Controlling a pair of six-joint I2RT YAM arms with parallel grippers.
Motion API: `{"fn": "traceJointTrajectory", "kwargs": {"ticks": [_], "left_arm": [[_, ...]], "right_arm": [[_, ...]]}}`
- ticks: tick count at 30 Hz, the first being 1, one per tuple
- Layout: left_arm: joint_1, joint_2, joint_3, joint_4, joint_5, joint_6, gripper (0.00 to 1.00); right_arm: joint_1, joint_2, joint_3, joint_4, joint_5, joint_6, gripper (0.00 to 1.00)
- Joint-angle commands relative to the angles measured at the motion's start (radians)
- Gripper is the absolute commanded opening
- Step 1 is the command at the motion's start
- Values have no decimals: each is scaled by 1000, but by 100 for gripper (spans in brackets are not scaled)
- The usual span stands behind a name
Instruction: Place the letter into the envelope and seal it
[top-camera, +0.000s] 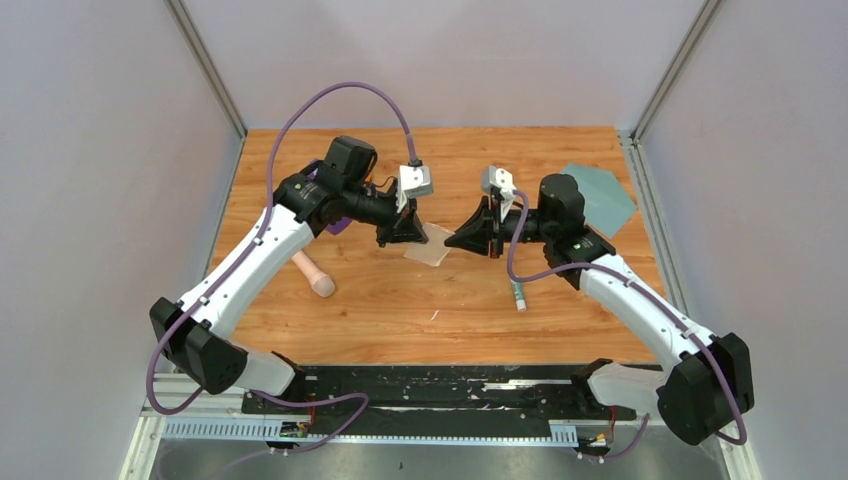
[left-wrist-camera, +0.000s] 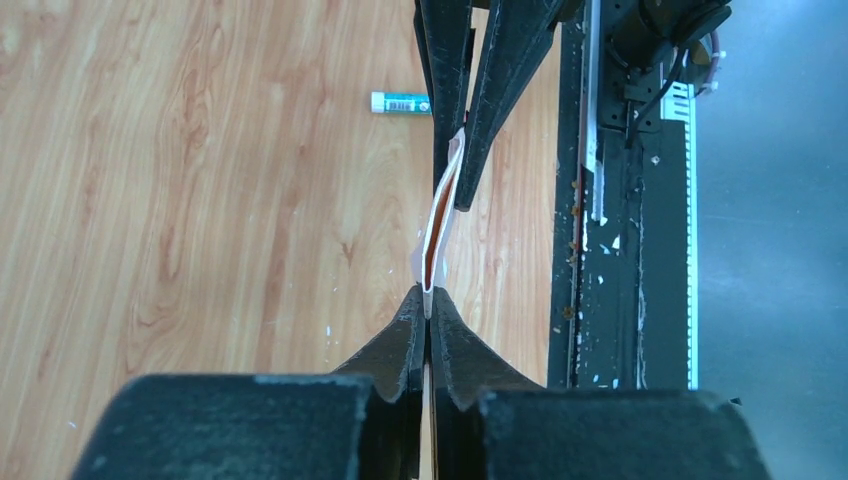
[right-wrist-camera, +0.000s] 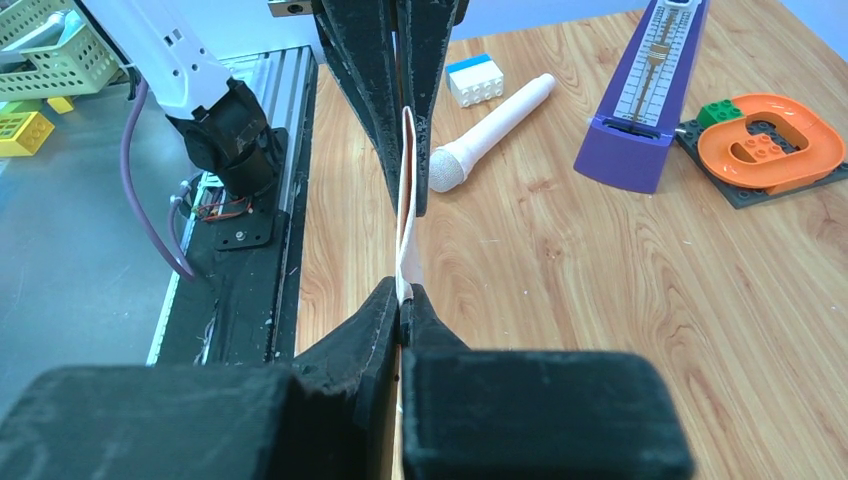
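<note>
Top view: thin pale beige-pink paper letter (top-camera: 432, 250) sits mid-desk, stretched between left pincer (top-camera: 408, 238) and right pincer (top-camera: 452, 242), which face each other tip to tip. Its long axis runs left-right between them. Flat grey-teal paper envelope (top-camera: 600, 198) with pointed flap lies well apart at the far right of the wooden desk (top-camera: 380, 320), just behind the right arm, so right arm is nearer. My read: the letter has to travel right and back. Left wrist view: left pincer (left-wrist-camera: 428, 300) is pressed together on the letter's near edge. The sheet is edge-on and looks like two layers with a slit, maybe folded, can't confirm. Right pincer (left-wrist-camera: 452, 190) clamps the far edge. No envelope here. Right wrist view: right pincer (right-wrist-camera: 405, 295) is clamped on the letter, left pincer (right-wrist-camera: 407, 195) opposite. Envelope is absent here too; only the top view shows it.
</note>
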Motion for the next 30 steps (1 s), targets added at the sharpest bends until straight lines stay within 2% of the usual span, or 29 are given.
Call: {"fn": "traceJointTrajectory", "kwargs": {"ticks": [1,3,4,5,6,7,8,9,12,16,19,22,25,30], "left_arm": [[-4,-2,2,36,19,-25,0],[-5,-4,3,35,5,-28,0],[-4,-5,3,40,-10,-35,0],[-5,-5,2,42,-54,-39,0],[-5,-5,2,50,-88,-48,0],[-2,-6,-3,55,-170,-51,0],[1,-7,-13,70,-248,-62,0],[12,-7,-20,76,-283,-67,0],[37,-3,-49,99,-420,-65,0],[50,13,-87,114,-536,-35,0],[51,36,-122,161,-603,-7,0],[51,65,-142,179,-630,13,0],[50,97,-132,181,-661,42,0],[50,181,-53,130,-684,77,0]], "right_arm": [[4,1,-1,52,-22,2,0],[4,0,-1,47,-7,1,0],[3,-1,1,38,11,3,3],[-2,-1,7,26,44,14,14],[-14,-1,15,13,89,31,34],[-31,0,26,-4,133,51,64],[-55,3,35,-23,187,85,89],[-83,8,47,-45,246,104,98],[-191,35,99,-152,446,140,100],[-383,142,240,-323,612,157,100],[-573,276,384,-422,669,153,100],[-704,412,489,-436,737,145,100],[-786,574,595,-444,796,96,100],[-851,822,787,-450,765,-60,100]]}}
